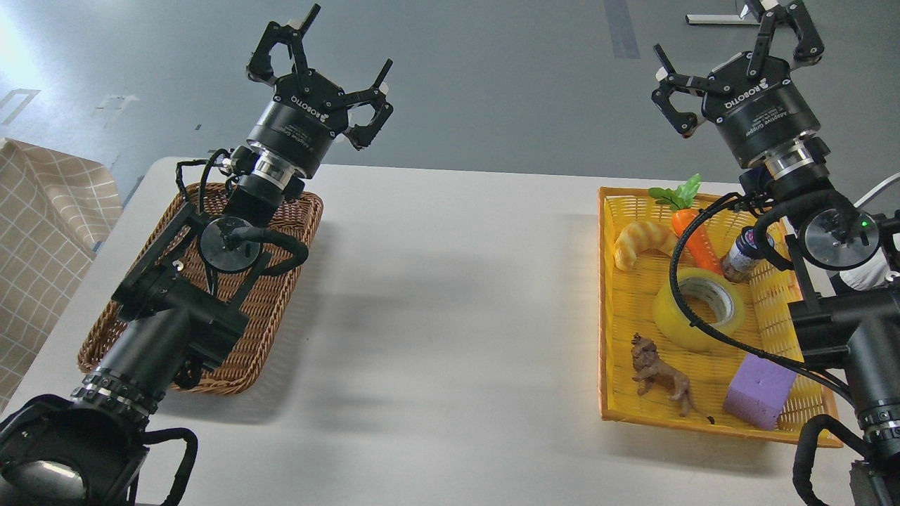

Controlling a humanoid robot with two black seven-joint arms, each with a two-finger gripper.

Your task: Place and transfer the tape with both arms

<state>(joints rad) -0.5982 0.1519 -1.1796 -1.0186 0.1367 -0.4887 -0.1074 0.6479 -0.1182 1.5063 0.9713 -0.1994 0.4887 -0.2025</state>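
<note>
Nearest the lens at lower left, black left arm [151, 351] rising over a brown wicker basket [281, 288] on the white table [450, 316]. Left end effector [320, 77] raised above the basket's far end, fingers spread wide, gripping nothing. Bare tabletop across the middle, shaded by the arms. At right, a yellow woven tray [622, 309] on the table, holding a toy croissant [643, 242] and a toy carrot [692, 239] at its far end, a small dark bottle [745, 254] partly hidden behind the right arm [837, 281]. Tape [696, 309], a yellow roll with pale core, lying flat near the tray's middle, a black cable crossing in front of it. Toy lion [661, 376] and purple foam cube [759, 390] at the tray's near end. Right end effector [735, 60] held high beyond the tray's far edge, fingers wide apart, empty, well clear of the tape. Beige checked cloth [42, 232] at far left edge.
</note>
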